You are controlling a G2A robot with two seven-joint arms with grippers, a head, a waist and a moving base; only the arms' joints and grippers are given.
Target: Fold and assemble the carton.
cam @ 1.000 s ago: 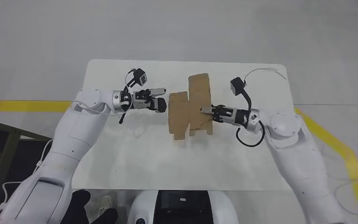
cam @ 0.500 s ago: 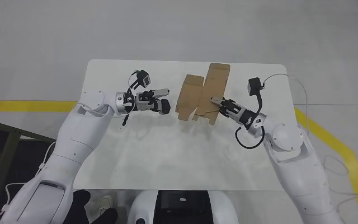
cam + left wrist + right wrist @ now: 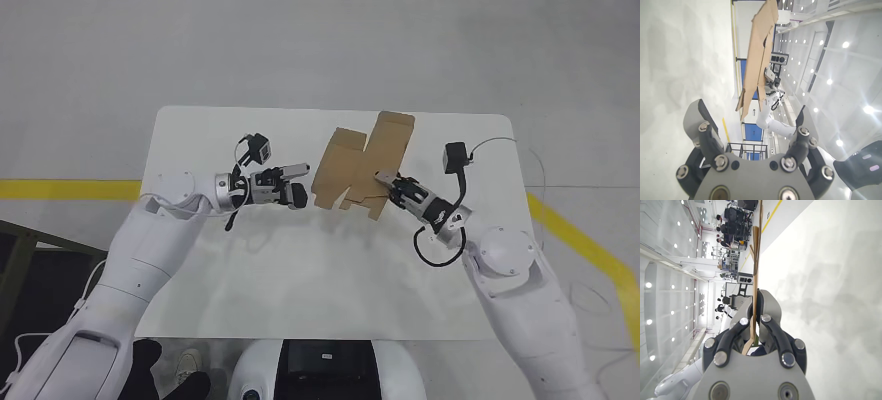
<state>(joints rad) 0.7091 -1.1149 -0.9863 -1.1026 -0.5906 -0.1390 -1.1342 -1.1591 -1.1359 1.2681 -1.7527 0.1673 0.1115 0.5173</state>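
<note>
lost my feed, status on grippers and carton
Right gripper shut on carton, held above table. Left gripper open, just short of it. Nothing in the way.

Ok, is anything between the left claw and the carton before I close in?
Nothing visible. The open left claw sits just beside the edge of the flattened carton, with only open air between them. The right claw is shut on its opposite side.
</note>
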